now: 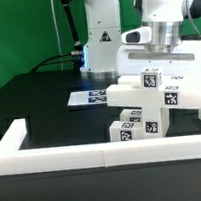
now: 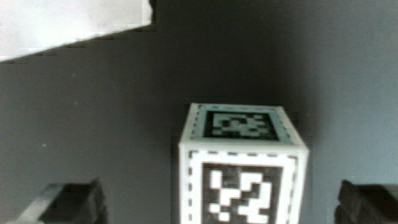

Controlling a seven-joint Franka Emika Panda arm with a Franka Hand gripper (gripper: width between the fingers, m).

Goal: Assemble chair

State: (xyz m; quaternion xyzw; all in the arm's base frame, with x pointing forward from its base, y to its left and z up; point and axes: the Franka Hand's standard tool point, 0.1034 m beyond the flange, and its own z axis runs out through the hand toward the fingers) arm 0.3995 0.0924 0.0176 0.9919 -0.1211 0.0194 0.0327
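With the gripper (image 2: 210,205) fully open and holding nothing, a tagged white chair part (image 2: 244,168) lies flat between its fingers (image 2: 71,203), long axis horizontal; it sits among the clustered parts beside the border wall (image 1: 54,151).

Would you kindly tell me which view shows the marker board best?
The exterior view: the marker board lies flat on the table behind the chair parts, its tags visible. The wrist view shows only a blurred white corner that may be it, with no tags.
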